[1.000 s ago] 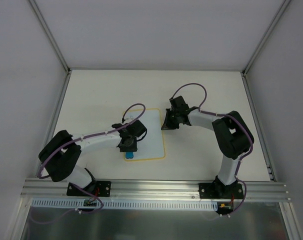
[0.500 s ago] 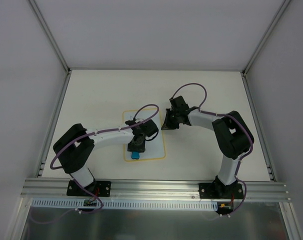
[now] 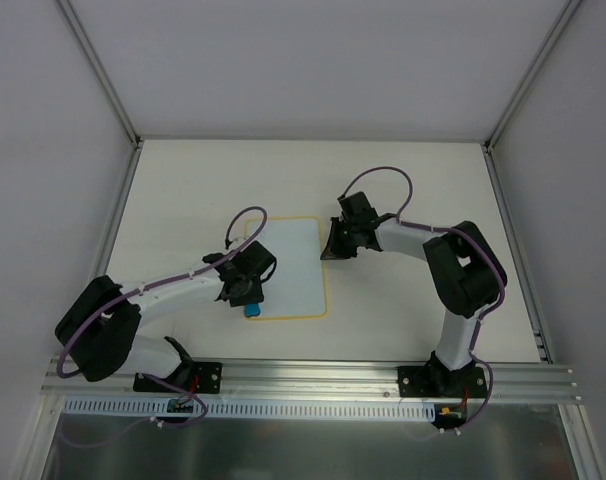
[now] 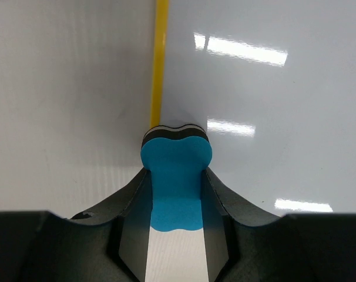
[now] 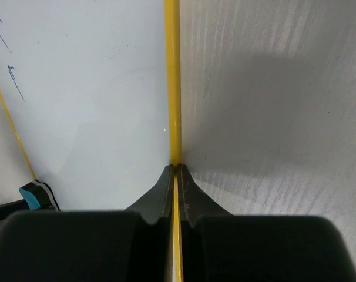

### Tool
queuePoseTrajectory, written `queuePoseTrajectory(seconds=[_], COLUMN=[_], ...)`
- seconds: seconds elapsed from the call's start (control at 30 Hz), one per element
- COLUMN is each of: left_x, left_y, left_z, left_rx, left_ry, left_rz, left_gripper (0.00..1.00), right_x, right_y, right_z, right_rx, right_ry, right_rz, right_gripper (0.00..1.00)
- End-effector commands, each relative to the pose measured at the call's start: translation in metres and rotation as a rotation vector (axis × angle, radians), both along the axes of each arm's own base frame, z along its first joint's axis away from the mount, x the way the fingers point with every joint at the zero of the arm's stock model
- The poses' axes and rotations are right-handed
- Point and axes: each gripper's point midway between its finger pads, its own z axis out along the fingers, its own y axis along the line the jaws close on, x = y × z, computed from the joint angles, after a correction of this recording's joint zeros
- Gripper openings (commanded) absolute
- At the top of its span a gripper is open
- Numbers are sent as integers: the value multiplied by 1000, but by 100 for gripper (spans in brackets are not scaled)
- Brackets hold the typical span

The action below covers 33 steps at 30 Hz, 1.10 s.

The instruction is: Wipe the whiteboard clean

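The whiteboard (image 3: pixel 293 262), white with a thin yellow border, lies flat on the table. My left gripper (image 3: pixel 247 291) is shut on a small blue eraser (image 3: pixel 252 311) and presses it on the board's near left corner. In the left wrist view the eraser (image 4: pixel 177 154) sits between my fingers (image 4: pixel 131 217), just beside the yellow left border (image 4: pixel 160 59). My right gripper (image 3: pixel 333 246) is shut on the board's right edge. In the right wrist view the fingertips (image 5: pixel 166 183) pinch the yellow border (image 5: pixel 172 70). Faint blue marks (image 5: pixel 13 82) remain on the board's far side.
The pale table (image 3: pixel 413 190) is enclosed by white walls with metal posts at the back corners. An aluminium rail (image 3: pixel 313 375) runs along the near edge, carrying both arm bases.
The left gripper swept right along the board's near edge with the eraser, then back left to the near left corner. The right gripper stayed on the board's right edge.
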Motion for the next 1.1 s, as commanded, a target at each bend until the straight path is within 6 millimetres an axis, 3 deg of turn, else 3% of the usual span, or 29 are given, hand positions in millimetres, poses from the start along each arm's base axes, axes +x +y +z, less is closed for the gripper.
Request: queuePoseTrajectory(seconds=[0.0,0.13,0.27,0.5,0.67,0.83,1.07], left_x=[-23,-21,-11,27,39,57,104], left_y=[43,45,35,-3,-22,-18,-9], left_z=[-14,-16,-15,4,-4,-11,-3], left_rx=[113,140,147,85,46,54,60], left_ry=[62,76,84,26,38,35,-5], left_rz=[54,48,5,-87,-114,-110,-111], left_gripper=[0,0,0,0,0,0,0], right_x=[-45,-46,-47,-46,-47,-48,-47], right_y=[-41,-40,-41,-40,-40,-38,-36], right_z=[-60,-62,-62,-61,-62,-62,-62], right_rx=[-207,-202,-204,-201,-200,-188,-177], right_ry=[178,184,184,182,184,184,180], right_rz=[-3,1,3,4,7,14,24], right_gripper=[0,0,0,0,0,0,0])
